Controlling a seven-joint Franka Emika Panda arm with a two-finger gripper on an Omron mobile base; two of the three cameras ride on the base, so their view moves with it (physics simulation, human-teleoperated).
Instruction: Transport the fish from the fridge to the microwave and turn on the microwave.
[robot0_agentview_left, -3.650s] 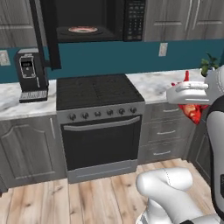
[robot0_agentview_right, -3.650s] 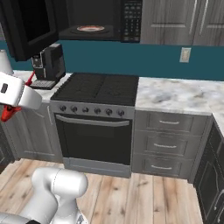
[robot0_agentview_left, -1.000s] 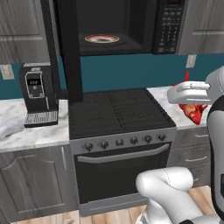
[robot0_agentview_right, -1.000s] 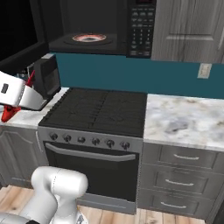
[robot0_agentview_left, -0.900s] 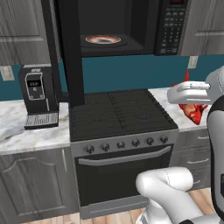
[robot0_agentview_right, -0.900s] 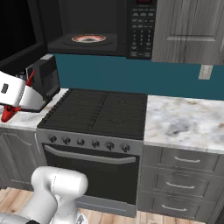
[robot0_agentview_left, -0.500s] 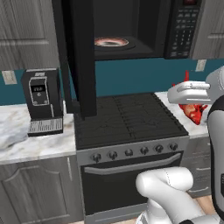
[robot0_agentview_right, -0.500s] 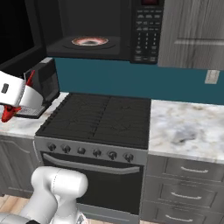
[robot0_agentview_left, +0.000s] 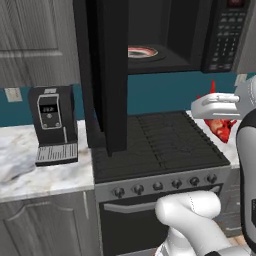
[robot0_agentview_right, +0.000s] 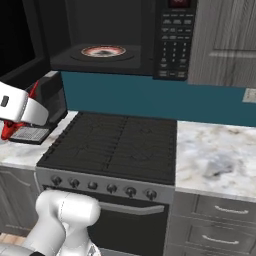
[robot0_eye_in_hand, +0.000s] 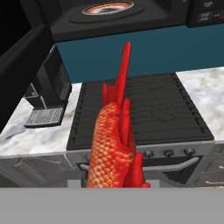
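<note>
Hand view puts the fish right in front of the camera, tail up, clamped in the claw — the jaws are hidden behind its body, but it hangs in mid-air with nothing under it. The microwave stands open above the stove, a red-rimmed plate waiting inside. From the left base view the swung-out door juts forward. I judge the risk is the raised tail catching the cavity's top edge on the way in, or a slippery body twisting loose over the burners.
</note>
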